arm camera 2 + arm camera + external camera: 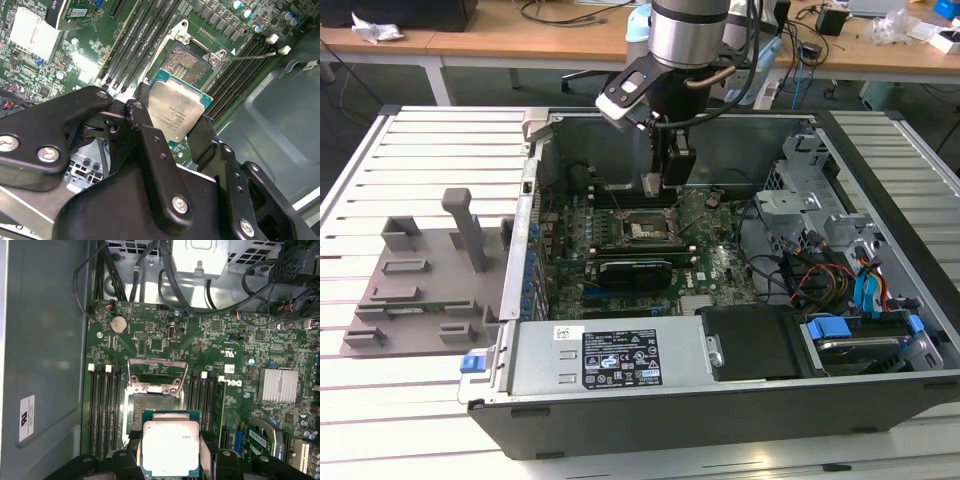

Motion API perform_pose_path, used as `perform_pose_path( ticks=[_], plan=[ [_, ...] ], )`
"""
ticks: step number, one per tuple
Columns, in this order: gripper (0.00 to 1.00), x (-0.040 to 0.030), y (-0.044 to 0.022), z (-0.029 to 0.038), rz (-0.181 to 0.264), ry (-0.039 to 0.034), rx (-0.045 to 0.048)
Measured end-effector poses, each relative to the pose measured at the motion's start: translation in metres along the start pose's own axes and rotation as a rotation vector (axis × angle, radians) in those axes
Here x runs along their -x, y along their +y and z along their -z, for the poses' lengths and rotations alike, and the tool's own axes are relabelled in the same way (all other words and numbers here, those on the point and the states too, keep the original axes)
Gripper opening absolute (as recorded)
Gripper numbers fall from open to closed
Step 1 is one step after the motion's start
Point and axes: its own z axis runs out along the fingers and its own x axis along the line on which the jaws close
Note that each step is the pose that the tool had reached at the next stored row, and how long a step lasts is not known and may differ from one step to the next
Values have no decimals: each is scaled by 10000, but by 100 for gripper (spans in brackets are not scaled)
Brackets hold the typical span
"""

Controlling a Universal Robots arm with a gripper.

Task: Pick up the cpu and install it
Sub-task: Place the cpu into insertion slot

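Inside the open computer case, the claw's 2 fingers are clamped on the cpu's opposite edges — the chip hangs silvery face up over the motherboard, close to the open socket.

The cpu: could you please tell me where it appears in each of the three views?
Exterior view: too small to tell apart; the gripper hangs by the socket.
Second wrist view: the cpu sits between the fingers, beside the socket.
First wrist view: the cpu is held between the fingers, just short of the socket.
Shared landmark: the open socket.
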Motion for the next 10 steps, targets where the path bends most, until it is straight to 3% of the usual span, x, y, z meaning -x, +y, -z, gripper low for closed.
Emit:
perform_pose_path(
  ticks=[10],
  plan=[
    [55, -4, -2, -65, 0, 0, 0]
  ],
)
